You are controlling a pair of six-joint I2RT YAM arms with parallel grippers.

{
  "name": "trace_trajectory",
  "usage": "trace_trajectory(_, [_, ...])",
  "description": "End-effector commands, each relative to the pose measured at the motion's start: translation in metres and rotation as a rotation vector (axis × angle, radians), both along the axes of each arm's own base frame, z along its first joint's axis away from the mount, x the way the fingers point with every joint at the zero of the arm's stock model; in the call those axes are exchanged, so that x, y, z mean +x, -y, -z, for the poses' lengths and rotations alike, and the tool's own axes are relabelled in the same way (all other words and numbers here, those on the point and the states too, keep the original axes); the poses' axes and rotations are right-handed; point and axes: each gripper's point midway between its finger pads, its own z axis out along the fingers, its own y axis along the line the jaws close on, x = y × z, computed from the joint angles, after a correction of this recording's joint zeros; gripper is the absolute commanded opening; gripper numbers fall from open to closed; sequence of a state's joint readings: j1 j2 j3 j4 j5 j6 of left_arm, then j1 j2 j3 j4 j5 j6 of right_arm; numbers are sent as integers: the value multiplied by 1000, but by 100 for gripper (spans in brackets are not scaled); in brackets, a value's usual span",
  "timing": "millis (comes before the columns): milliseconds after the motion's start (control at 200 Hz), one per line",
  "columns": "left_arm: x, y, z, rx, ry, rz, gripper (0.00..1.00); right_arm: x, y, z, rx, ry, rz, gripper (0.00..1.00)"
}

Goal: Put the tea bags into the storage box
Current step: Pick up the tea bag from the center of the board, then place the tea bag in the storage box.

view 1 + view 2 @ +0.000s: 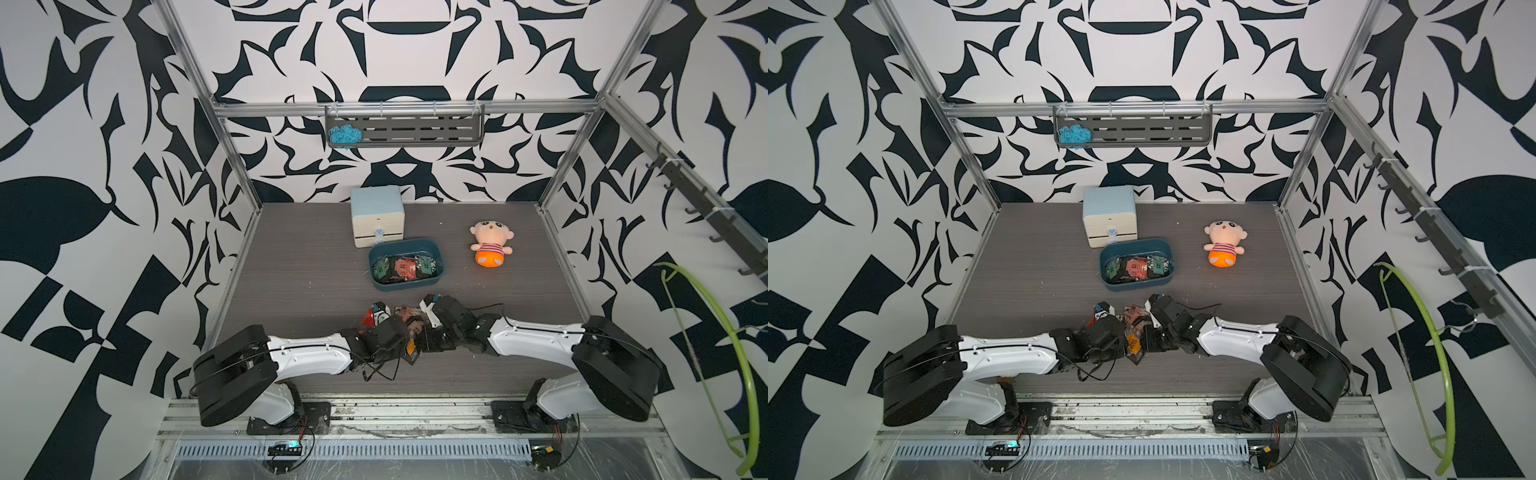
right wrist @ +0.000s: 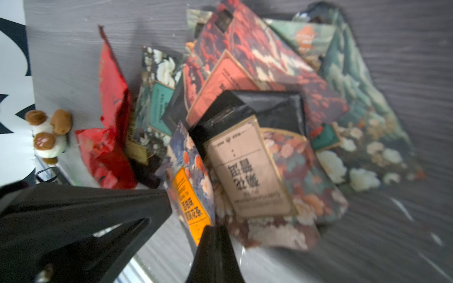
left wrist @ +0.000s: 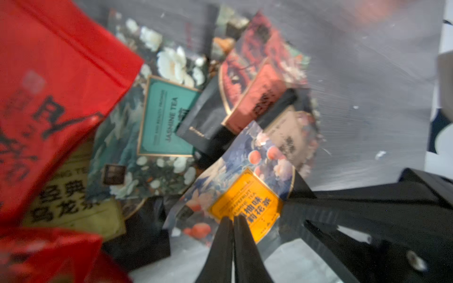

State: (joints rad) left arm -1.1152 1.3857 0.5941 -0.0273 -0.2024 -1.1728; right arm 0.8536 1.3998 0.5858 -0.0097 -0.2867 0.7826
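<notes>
A heap of tea bags (image 1: 405, 318) lies near the table's front, between my two wrists. Further tea bags (image 1: 401, 268) lie in the dark teal storage box (image 1: 440, 274) behind it. The left wrist view shows red (image 3: 56, 93), teal-labelled (image 3: 166, 122) and orange-labelled (image 3: 245, 208) sachets. My left gripper (image 3: 232, 220) has its jaws together, tips against the face of the orange-labelled sachet. My right gripper (image 2: 213, 229) is shut on the lower edge of that orange-labelled tea bag (image 2: 191, 196), which stands on edge beside a tan-labelled one (image 2: 247, 169).
A pale blue drawer cabinet (image 1: 377, 216) stands behind the box and a plush doll (image 1: 491, 243) lies to its right. A small brown-and-white plush (image 2: 47, 134) sits by the table edge. A wall shelf holds blue yarn (image 1: 345, 135). A green hoop (image 1: 706, 353) hangs outside on the right.
</notes>
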Motion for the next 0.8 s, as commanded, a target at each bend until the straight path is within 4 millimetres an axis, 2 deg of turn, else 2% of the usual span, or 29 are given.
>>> trace_trajectory(0, [2,-4,-24,2,65,37,20,-6,9,-20,9,43,-8,0])
trace_trajectory(50, [5,-9,-30,24,86,32,27,-10,13,-30,25,50,-3,0])
trace_trajectory(65, [6,-9,-40,4,107,30,28,-11,15,-33,31,53,0,0])
trace_trajectory(130, [10,-13,-53,3,148,22,42,-16,24,-43,43,69,15,0])
trace_trajectory(190, [14,-20,-61,13,185,8,47,-19,38,-52,27,97,40,0])
trace_trajectory(290, [19,-34,-72,40,232,-25,68,-16,73,-69,-71,177,125,0])
trace_trajectory(395, [24,-47,-76,65,263,-66,78,-4,112,-94,-162,307,250,0])
trace_trajectory(510, [26,-55,-75,73,289,-93,80,14,143,-125,-233,453,379,0])
trace_trajectory(610, [27,-65,-72,82,306,-119,80,32,157,-147,-296,538,449,0])
trace_trajectory(725, [26,-78,-68,92,324,-138,80,62,153,-164,-338,544,451,0])
trace_trajectory(795, [25,-90,-64,117,337,-162,81,84,139,-169,-278,496,419,0])
